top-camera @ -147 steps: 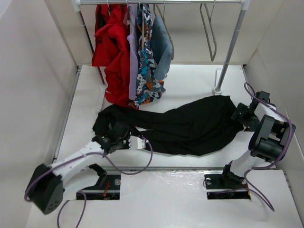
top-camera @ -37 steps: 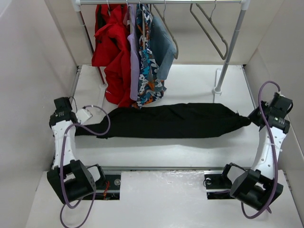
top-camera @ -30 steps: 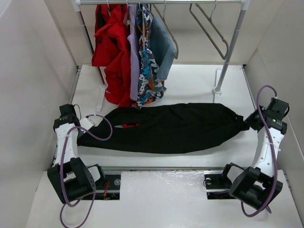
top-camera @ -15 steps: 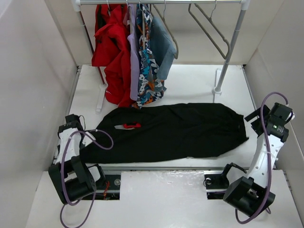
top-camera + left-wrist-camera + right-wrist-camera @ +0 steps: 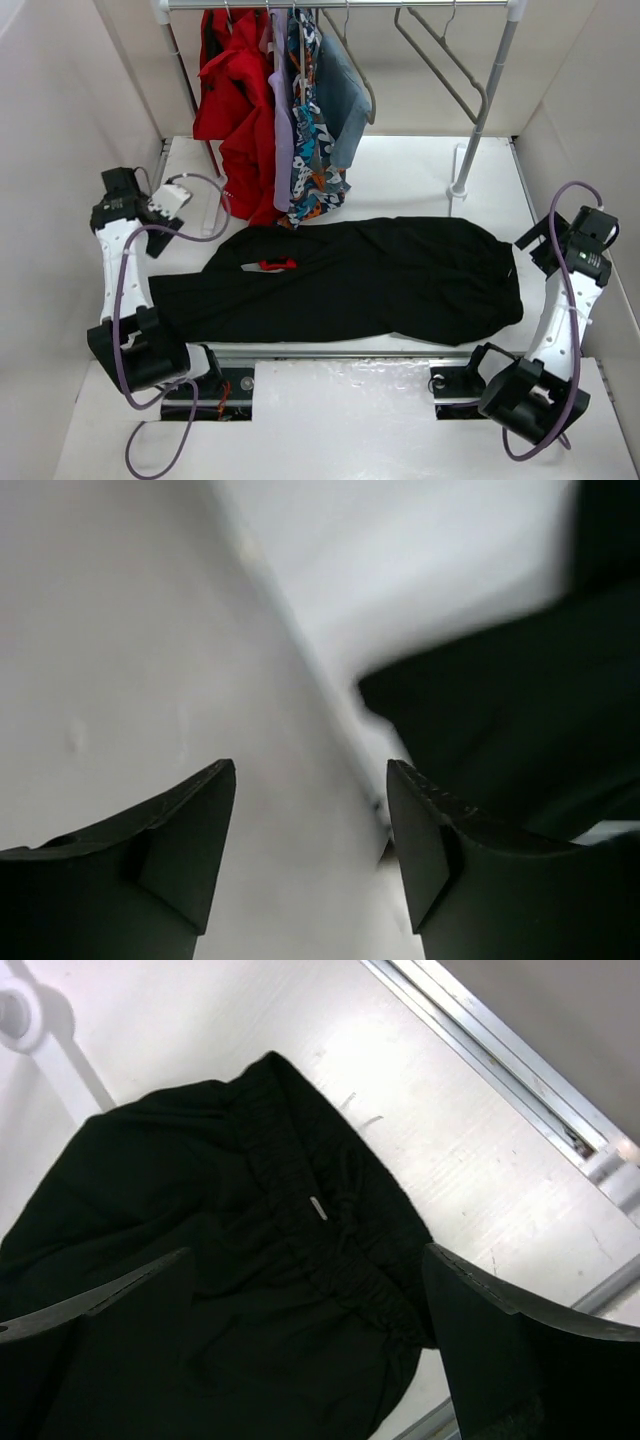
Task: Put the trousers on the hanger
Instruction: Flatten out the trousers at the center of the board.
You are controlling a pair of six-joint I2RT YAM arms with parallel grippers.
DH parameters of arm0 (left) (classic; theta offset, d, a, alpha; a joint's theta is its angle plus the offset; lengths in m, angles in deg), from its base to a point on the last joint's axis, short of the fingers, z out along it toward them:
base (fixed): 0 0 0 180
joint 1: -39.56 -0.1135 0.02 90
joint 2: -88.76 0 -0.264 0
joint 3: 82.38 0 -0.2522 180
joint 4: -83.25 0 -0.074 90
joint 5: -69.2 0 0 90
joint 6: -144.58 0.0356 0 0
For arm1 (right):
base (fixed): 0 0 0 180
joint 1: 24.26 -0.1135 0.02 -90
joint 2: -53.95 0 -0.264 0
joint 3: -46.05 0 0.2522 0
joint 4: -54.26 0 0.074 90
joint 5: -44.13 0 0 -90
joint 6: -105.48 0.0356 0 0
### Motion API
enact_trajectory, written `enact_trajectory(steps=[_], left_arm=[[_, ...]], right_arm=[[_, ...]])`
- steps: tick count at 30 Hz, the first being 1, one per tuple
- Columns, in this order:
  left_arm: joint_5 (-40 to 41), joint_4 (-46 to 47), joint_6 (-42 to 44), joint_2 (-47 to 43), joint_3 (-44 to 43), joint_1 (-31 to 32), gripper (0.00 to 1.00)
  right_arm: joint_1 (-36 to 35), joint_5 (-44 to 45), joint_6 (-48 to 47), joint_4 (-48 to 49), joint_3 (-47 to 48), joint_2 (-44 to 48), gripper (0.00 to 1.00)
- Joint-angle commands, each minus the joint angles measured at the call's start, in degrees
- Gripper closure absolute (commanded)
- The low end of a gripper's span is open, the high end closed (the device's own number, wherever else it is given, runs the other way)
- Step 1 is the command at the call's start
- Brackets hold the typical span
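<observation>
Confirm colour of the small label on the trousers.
Red. The label lies on the black trousers, and it shows clearest in the top external view.

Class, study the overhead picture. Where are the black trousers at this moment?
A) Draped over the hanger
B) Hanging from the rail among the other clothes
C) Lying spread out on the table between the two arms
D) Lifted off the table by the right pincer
C: the trousers lie flat on the table, and both the left pincer and the right pincer are open, holding nothing.
</observation>
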Motion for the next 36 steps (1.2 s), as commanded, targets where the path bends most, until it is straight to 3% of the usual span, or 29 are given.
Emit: enact_trajectory(steps=[1, 3, 6, 18, 27, 32, 36], left_arm=[[-17.26, 4.09, -7.44, -0.31, 1.69, 5.29, 0.41], [-19.56, 8.68, -13.21, 0.38, 4.85, 8.36, 0.4], [-19.56, 15.02, -18.68, 2.93, 7.84, 10.74, 0.38], [-15.61, 22.23, -23.89, 8.47, 14.0, 16.72, 0.37], [-17.81, 22.24, -26.7, 7.78, 18.57, 17.78, 0.37], [-21.23, 17.06, -24.85, 7.77, 16.3, 18.31, 0.37], [-23.51, 13.64, -23.28, 7.16, 14.36, 18.84, 0.37]], right_arm=[[-2.29, -1.62, -3.15, 4.48, 4.36, -1.38, 0.01], [-5.52, -0.48, -3.15, 6.23, 6.46, -3.57, 0.01], [-11.23, 2.25, -2.54, 7.9, 10.41, -14.25, 0.01], [-11.79, -4.86, 3.0, 11.16, 20.97, -47.06, 0.01], [-11.79, 5.32, 4.59, 7.47, 27.65, -54.38, 0.01], [-11.79, 5.24, 3.19, 4.84, 29.93, -57.81, 0.14], [-11.79, 9.0, 0.9, 4.22, 29.94, -57.11, 0.14]])
